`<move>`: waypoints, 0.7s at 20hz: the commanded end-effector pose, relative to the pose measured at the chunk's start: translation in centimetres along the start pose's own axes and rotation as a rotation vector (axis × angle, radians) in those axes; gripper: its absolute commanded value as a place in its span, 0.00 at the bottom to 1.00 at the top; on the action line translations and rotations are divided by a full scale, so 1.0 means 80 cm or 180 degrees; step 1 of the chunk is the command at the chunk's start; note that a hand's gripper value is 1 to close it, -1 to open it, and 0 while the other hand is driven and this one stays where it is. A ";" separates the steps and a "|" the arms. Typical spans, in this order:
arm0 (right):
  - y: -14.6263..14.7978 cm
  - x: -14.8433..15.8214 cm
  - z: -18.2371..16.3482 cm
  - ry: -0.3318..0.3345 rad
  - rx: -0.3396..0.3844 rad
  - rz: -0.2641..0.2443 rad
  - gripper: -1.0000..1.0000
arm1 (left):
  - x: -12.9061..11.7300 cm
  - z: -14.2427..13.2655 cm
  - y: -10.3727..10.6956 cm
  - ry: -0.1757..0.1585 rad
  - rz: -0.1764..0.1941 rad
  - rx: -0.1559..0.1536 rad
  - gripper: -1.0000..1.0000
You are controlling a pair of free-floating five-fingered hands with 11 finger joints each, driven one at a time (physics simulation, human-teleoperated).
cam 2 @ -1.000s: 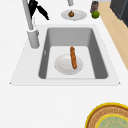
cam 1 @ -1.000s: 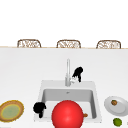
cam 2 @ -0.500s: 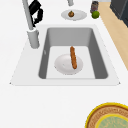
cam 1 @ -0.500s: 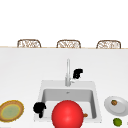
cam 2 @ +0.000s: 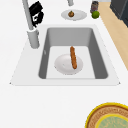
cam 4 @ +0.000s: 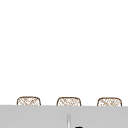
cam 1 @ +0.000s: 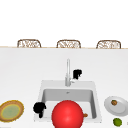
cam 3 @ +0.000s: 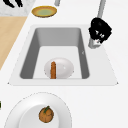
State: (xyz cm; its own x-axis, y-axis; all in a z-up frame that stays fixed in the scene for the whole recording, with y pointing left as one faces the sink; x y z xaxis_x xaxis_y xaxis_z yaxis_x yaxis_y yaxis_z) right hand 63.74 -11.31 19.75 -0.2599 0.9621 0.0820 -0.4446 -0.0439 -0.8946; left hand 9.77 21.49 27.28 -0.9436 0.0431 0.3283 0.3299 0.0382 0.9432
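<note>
Item 1. Right hand [cam 1: 77,74]: centre of the front view, just right of the faucet [cam 1: 67,72] and level with its base. In the left side view it sits at upper left [cam 2: 36,13], against the faucet column; in the right side view at upper right [cam 3: 100,29]. Whether its fingers are curled or straight cannot be told, nor whether they touch the faucet.

Item 2. Left hand [cam 1: 39,108]: lower left of the front view, over the sink's [cam 1: 42,85] left front corner, idle in the air. Fingers point downward; hold nothing visible.

Item 3. Sink basin: white plate [cam 2: 65,65] on its floor, brown sausage [cam 2: 73,57] lying across it, centre of the left side view.

Item 4. Red ball [cam 1: 67,114]: bottom centre of the front view, in front of the basin.

Item 5. Table [cam 1: 22,72], white: yellow-rimmed plate [cam 1: 11,110] at lower left; white dish [cam 1: 121,107] with a small brown fruit [cam 1: 114,102] at lower right; lime [cam 1: 117,122] just below it.

Item 6. Three wicker chair backs [cam 1: 68,44] along the table's far edge.

Markings: no brand, label or writing legible on any item.

Change from earlier frames: the right hand has changed pose; left hand, plate and sausage stand as before.
</note>
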 end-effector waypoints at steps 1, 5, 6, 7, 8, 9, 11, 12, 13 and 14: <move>-0.024 0.026 0.005 0.0050 0.0138 0.0197 1.00 | 0.000 0.000 0.000 0.0000 0.0000 0.0000 0.50; -0.022 0.032 0.003 0.0173 0.0135 0.0136 1.00 | 0.000 0.000 0.000 0.0000 0.0000 0.0000 0.50; -0.022 0.033 0.002 0.0205 0.0133 0.0131 1.00 | 0.000 0.000 0.000 0.0000 0.0000 0.0000 0.50; -0.023 0.035 0.002 0.0233 0.0131 0.0120 1.00 | 0.000 0.000 0.000 0.0000 0.0000 0.0000 0.50; -0.022 0.037 0.002 0.0253 0.0142 0.0098 1.00 | 0.000 0.000 0.000 0.0000 0.0000 0.0000 0.50; -0.021 0.040 0.003 0.0278 0.0154 0.0083 1.00 | 0.000 0.000 0.000 0.0000 0.0000 0.0000 0.50; -0.019 0.045 0.002 0.0351 0.0161 0.0057 1.00 | 0.000 0.000 0.000 0.0000 0.0000 0.0000 0.50; -0.019 0.047 0.002 0.0387 0.0158 0.0055 1.00 | 0.000 0.000 0.000 0.0000 0.0000 0.0000 0.50; -0.019 0.049 0.002 0.0423 0.0156 0.0051 1.00 | 0.000 0.000 0.000 0.0000 0.0000 0.0000 0.50; -0.020 0.052 0.003 0.0455 0.0153 0.0043 1.00 | 0.000 0.000 0.000 0.0000 0.0000 0.0000 0.50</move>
State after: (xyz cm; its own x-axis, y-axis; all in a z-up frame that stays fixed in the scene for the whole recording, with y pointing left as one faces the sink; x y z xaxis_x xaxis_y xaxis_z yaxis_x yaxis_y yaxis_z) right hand 63.63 -9.91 19.88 -0.1347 0.9899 0.0430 -0.4357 -0.0202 -0.8999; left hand 9.77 21.49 27.28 -0.9436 0.0431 0.3283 0.3299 0.0382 0.9432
